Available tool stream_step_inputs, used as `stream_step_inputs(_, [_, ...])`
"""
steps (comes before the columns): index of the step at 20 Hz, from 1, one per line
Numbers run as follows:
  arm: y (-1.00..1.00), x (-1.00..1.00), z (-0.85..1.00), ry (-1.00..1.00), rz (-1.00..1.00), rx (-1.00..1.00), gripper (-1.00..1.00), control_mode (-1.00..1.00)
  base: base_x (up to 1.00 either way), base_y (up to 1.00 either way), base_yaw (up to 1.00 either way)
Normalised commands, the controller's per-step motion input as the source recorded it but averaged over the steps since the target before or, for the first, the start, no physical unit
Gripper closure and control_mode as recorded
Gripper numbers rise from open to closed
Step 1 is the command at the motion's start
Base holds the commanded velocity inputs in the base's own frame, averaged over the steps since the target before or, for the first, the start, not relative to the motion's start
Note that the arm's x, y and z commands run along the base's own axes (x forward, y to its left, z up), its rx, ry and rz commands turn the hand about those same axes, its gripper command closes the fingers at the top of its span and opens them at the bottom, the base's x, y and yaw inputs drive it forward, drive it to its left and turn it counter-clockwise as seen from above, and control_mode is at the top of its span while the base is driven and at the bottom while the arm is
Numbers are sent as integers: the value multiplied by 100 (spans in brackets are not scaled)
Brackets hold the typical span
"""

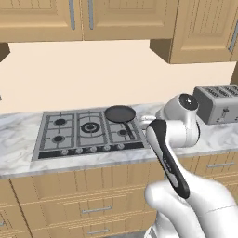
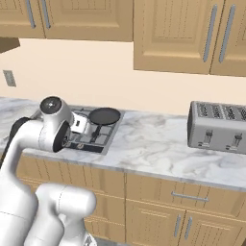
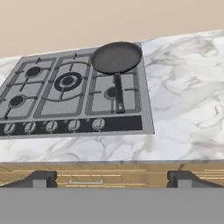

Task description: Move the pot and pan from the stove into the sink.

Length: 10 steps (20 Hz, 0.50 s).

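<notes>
From the left base view, the pan (image 1: pixel 120 113) sits on the back right burner of the stove (image 1: pixel 88 132), its long handle running forward over the front right burner toward the knobs, which puts the handle within reach from the counter (image 1: pixel 18 158) front. The arm is folded in front of the counter to the right of the stove, and a toaster (image 1: pixel 218 103) stands on the counter farther right, well apart from the pan. In the right base view, the pan (image 2: pixel 104 116) lies at the stove's (image 2: pixel 91 132) far right corner, with a broad stretch of bare marble between it and the toaster (image 2: pixel 218 126); that open counter (image 2: pixel 158 144) gives room to swing the pan out sideways, and the cabinets hang well above it. In the hand view, the stove (image 3: pixel 52 100) fills the left and middle, the pan (image 3: pixel 116 57) at its upper right with the handle pointing down toward the front edge. The fingers (image 3: pixel 37 178) rise at the bottom as two dark tips set far apart, spread wide and holding nothing, level with the counter's (image 3: pixel 183 109) front edge and short of the stove. I judge the pan is the thing to fetch first here.
</notes>
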Motion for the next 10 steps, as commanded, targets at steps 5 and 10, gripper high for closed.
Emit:
stream_step_inputs(5, [0, 64, -36, 1, 0, 0, -100, -100, 0, 0, 0])
stream_step_inputs(10, [0, 65, -36, 2, 0, -1, -100, -100, 0, 0, 0])
